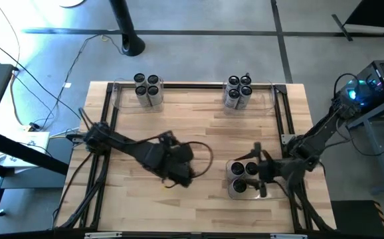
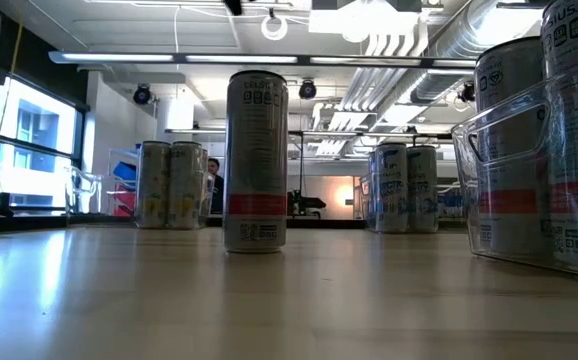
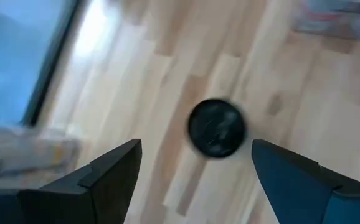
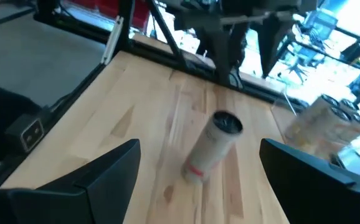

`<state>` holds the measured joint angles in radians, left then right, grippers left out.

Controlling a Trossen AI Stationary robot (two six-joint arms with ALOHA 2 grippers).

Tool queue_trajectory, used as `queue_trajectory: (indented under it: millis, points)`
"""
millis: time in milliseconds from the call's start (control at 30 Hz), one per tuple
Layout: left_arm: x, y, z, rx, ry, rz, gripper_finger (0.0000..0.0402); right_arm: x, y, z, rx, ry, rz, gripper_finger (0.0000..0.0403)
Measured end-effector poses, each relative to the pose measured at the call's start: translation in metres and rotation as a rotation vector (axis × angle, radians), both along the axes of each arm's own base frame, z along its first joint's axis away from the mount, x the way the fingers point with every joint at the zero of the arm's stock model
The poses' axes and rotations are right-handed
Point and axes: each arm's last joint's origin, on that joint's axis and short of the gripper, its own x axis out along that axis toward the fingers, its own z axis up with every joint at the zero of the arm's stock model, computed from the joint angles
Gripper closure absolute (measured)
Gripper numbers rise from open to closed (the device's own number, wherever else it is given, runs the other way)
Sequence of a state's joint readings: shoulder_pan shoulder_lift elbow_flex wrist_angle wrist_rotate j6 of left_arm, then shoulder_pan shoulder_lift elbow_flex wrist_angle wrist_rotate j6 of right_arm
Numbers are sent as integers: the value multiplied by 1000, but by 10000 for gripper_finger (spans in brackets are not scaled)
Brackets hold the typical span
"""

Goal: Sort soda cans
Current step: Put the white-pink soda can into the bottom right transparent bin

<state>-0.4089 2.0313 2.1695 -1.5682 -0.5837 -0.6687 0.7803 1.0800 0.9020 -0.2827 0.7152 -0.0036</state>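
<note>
High view: the wooden table [image 1: 198, 139] is seen from above. Four soda cans [image 1: 147, 88] are grouped in a clear bin [image 1: 121, 97] at the far left edge; another group of cans [image 1: 238, 91] sits in a second clear bin [image 1: 266, 99] at the far right. A third bin [image 1: 234, 190] with cans is placed at the near right. The left gripper [image 1: 179, 169] is poised over the table's near middle; the lone can below it is hidden by the arm. The right gripper [image 1: 257, 171] is held over the near-right bin.

Low view: a single can [image 2: 256, 161] is seen standing upright on bare wood, apart from all bins. Two far groups are visible behind it, to either side. The near bin's wall [image 2: 509, 180] fills the right edge.

Left wrist view: the lone can's dark top [image 3: 217, 127] is seen from above, between the left gripper's [image 3: 195, 174] fingers, which are spread wide and clear of it.

Right wrist view: the same upright can [image 4: 210, 146] is seen farther off on the wood. The right gripper's [image 4: 198, 174] fingers are spread wide, nothing held.
</note>
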Motion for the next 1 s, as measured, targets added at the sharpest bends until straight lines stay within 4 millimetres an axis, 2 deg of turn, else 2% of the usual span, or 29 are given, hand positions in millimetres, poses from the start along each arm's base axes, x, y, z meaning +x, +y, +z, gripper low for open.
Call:
queue_trajectory:
  millis: [67, 133, 333, 467, 600, 700, 867, 1000]
  points:
    - [-15, 1, -3, 30, -17, 53, 102, 14, 0, -2, -8, -14, 15, 77]
    - [-30, 3, -14, 30, -26, 116, 102, 29, -3, -4, -22, -34, 21, 77]
    - [-70, 10, -68, -57, -143, 188, 102, 78, -28, -14, 63, -52, 141, 77]
    - [-93, 18, -102, -64, -255, 198, 103, 118, -51, -31, 166, -86, 155, 77]
    - [-101, 23, -129, -47, -385, 177, 103, 151, -72, -56, 259, -112, 102, 77]
    - [-100, 23, -145, -39, -463, 129, 103, 167, -87, -73, 311, -119, 36, 77]
    - [-95, 23, -159, -40, -558, 56, 103, 180, -106, -96, 363, -80, -45, 77]
    - [-92, 25, -162, -48, -627, 32, 103, 186, -108, -111, 382, -38, -1, 77]
